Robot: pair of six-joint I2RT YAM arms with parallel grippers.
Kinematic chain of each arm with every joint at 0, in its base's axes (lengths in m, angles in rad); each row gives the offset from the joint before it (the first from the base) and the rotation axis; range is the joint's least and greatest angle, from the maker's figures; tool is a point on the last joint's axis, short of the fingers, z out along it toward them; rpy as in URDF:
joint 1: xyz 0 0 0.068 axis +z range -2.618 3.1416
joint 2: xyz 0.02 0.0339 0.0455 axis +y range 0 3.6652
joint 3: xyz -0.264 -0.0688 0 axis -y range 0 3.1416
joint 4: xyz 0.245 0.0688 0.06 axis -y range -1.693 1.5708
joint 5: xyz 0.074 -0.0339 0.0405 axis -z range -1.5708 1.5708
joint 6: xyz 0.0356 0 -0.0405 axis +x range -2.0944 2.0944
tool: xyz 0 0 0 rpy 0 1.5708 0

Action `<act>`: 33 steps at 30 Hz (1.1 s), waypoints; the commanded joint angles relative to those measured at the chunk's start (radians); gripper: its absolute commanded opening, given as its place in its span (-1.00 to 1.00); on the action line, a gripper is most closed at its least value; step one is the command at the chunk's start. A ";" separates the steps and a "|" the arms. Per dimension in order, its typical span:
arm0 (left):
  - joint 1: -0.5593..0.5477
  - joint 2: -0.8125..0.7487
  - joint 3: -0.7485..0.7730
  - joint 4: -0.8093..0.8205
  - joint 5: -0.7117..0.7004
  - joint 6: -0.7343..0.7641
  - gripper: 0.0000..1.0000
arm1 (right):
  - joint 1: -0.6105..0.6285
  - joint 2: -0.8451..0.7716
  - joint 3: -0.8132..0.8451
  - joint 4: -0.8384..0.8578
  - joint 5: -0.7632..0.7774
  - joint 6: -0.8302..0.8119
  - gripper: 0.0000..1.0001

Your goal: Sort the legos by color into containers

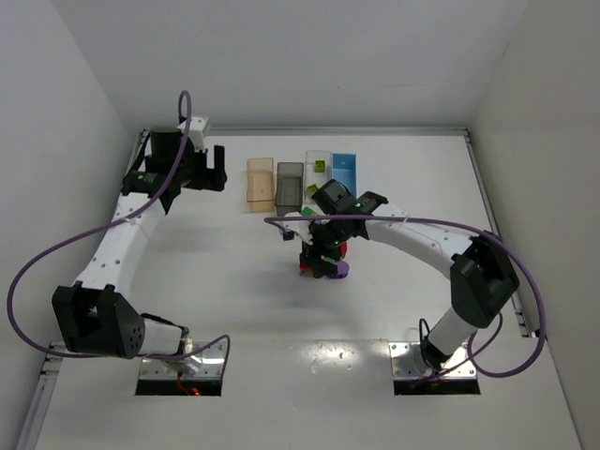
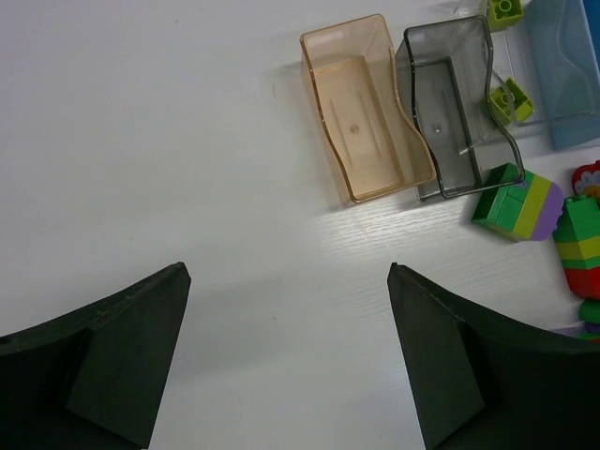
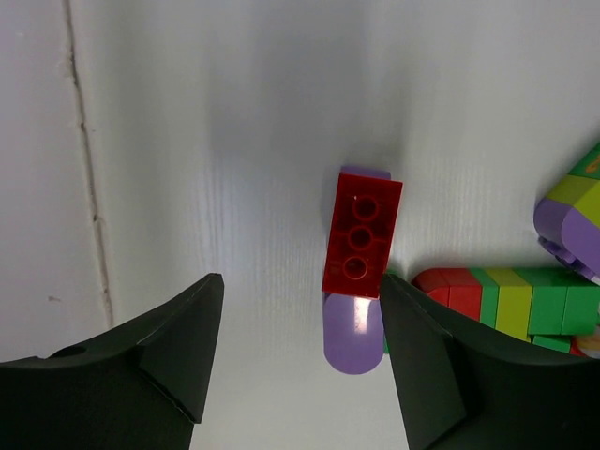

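Red lego brick (image 3: 363,234) lay flat on a purple piece (image 3: 353,342), at six o'clock of the bins (image 1: 289,187). Light, rigid, slick; judged best pinched across long sides. My right gripper (image 3: 301,277) stood half open, my left gripper (image 2: 289,267) wide, both empty.

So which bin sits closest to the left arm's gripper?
The tan-orange bin, leftmost of the row; the grey bin beside it and the rest sit farther right.

Laid out on the white table (image 1: 234,300)
Ranged side by side near the far edge: tan-orange bin (image 1: 260,183), dark grey bin (image 1: 289,187), clear bin (image 1: 311,178), blue bin (image 1: 347,169); just nearer, clumped legos (image 2: 518,203).
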 commanded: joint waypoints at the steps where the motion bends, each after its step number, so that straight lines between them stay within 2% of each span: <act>1: 0.016 -0.036 -0.006 0.015 0.020 -0.002 0.87 | 0.024 0.025 -0.021 0.098 0.067 0.032 0.37; 5: 0.016 -0.025 -0.006 0.015 0.029 0.007 0.87 | 0.024 0.060 -0.021 0.138 0.104 0.091 0.37; 24: 0.016 0.098 0.031 0.015 0.078 0.016 0.87 | 0.005 0.165 -0.011 0.169 0.113 0.100 0.37; 28: 0.016 0.119 0.049 0.015 0.078 0.016 0.87 | 0.005 0.174 -0.011 0.190 0.126 0.100 0.18; 29: 0.016 0.119 0.049 0.015 0.078 0.016 0.87 | 0.005 0.174 -0.011 0.199 0.126 0.100 0.00; 32: 0.016 0.128 0.049 0.006 0.089 0.016 0.87 | 0.005 0.174 -0.002 0.199 0.135 0.100 -0.31; 33: 0.016 0.128 0.049 0.006 0.109 0.016 0.87 | 0.005 0.174 -0.002 0.199 0.147 0.100 -0.54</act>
